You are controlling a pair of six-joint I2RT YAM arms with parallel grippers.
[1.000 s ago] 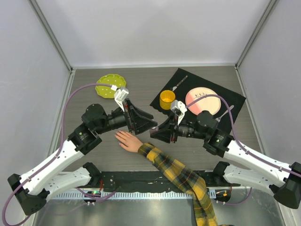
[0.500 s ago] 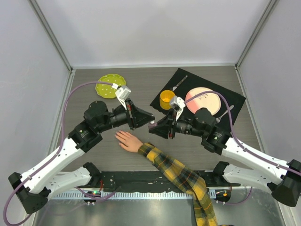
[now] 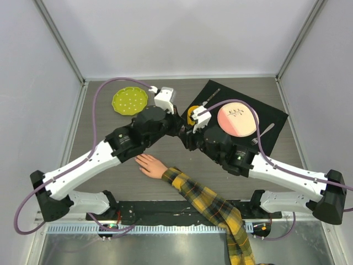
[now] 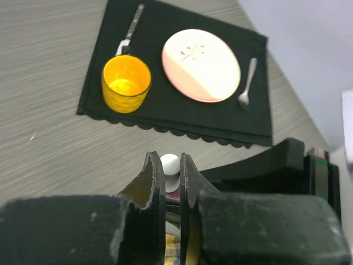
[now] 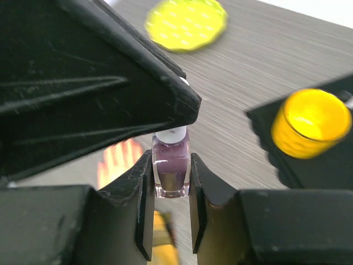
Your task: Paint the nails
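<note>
A small purple nail polish bottle (image 5: 171, 168) with a white cap (image 4: 170, 164) is held between both grippers above the table's middle. My right gripper (image 5: 170, 159) is shut on the bottle's glass body. My left gripper (image 4: 170, 161) is shut on the cap from the opposite side. In the top view the two grippers meet near the yellow cup (image 3: 193, 114). The pale mannequin hand (image 3: 148, 164) lies flat below them, its plaid sleeve (image 3: 212, 207) running to the near edge. Its nails are too small to make out.
A black placemat (image 3: 267, 113) at the back right carries the yellow cup (image 4: 126, 83), a pink plate (image 3: 237, 118), a fork (image 4: 246, 83) and another utensil (image 4: 129, 30). A green dotted plate (image 3: 129, 100) sits at the back left.
The left gripper went from wide open to shut on the bottle's cap. Both arms then moved together toward the back of the table, carrying the bottle beside the yellow cup.
</note>
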